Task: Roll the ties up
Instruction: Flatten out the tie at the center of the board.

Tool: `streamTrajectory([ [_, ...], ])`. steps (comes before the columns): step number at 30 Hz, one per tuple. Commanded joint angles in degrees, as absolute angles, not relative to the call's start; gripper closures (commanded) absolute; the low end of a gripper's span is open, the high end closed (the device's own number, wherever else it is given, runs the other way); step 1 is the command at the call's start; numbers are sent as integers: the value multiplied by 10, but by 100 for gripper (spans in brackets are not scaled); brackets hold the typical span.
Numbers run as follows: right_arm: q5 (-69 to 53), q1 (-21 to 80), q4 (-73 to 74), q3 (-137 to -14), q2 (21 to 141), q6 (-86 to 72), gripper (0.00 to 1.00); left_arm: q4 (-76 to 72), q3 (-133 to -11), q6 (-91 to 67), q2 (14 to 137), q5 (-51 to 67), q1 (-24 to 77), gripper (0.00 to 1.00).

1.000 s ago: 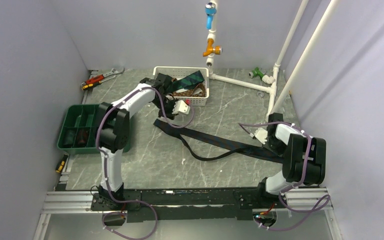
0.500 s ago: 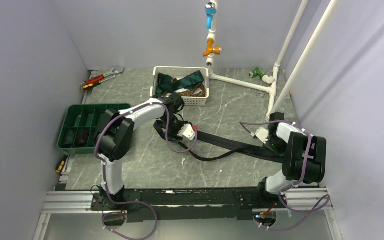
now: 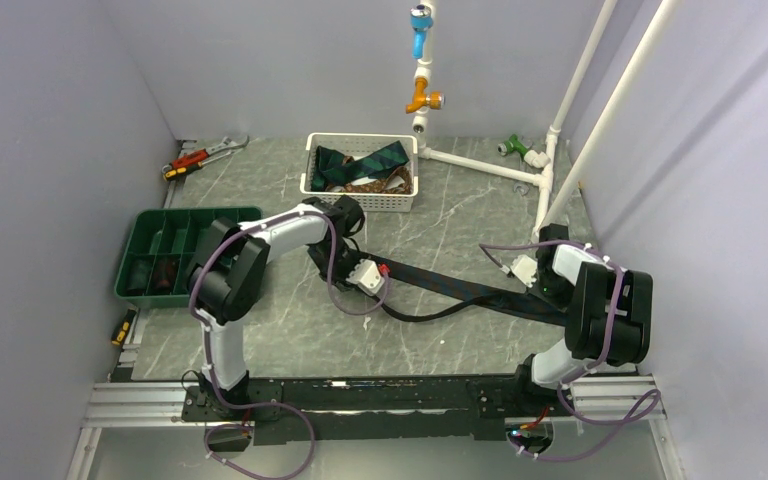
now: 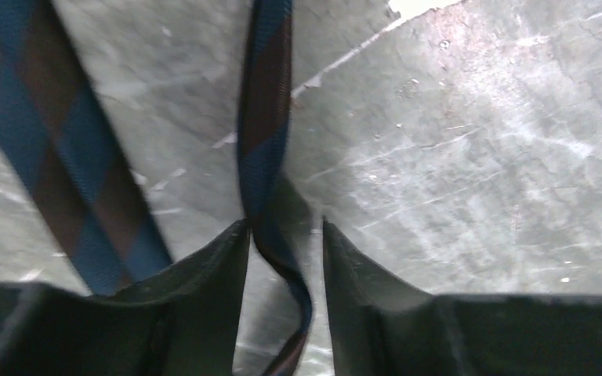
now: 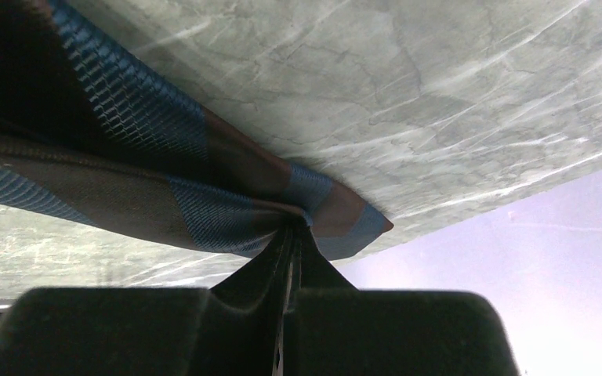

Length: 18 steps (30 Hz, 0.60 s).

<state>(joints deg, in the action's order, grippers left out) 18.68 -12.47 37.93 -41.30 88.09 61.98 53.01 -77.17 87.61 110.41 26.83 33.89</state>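
Starting at the left, the green tray (image 3: 175, 213) holds dark bundles (image 3: 155, 270) (rolled ties, perhaps), and more ties (image 3: 365, 163) wait in the basket (image 3: 400, 203). The left gripper (image 4: 284, 227) stands released astride the narrow strand of the outstretched tie (image 3: 460, 287) on the table (image 3: 440, 220); the right gripper (image 5: 294, 227) clenches its wide end. Rolling it looks unstarted.

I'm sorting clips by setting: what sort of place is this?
Likely a robot-lab test cell: plain walls box in a marble-look tabletop, two arms are bolted to a metal rail, and props include white pipes and a basket of ties.
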Motion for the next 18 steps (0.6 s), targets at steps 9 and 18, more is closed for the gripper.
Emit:
streamTrajectory([
  [9,135,-145,349,-373,907,659,100,667,-897,863,1131,279,278,100],
  [18,131,-147,361,-398,923,646,100,593,-967,843,1226,201,244,47],
])
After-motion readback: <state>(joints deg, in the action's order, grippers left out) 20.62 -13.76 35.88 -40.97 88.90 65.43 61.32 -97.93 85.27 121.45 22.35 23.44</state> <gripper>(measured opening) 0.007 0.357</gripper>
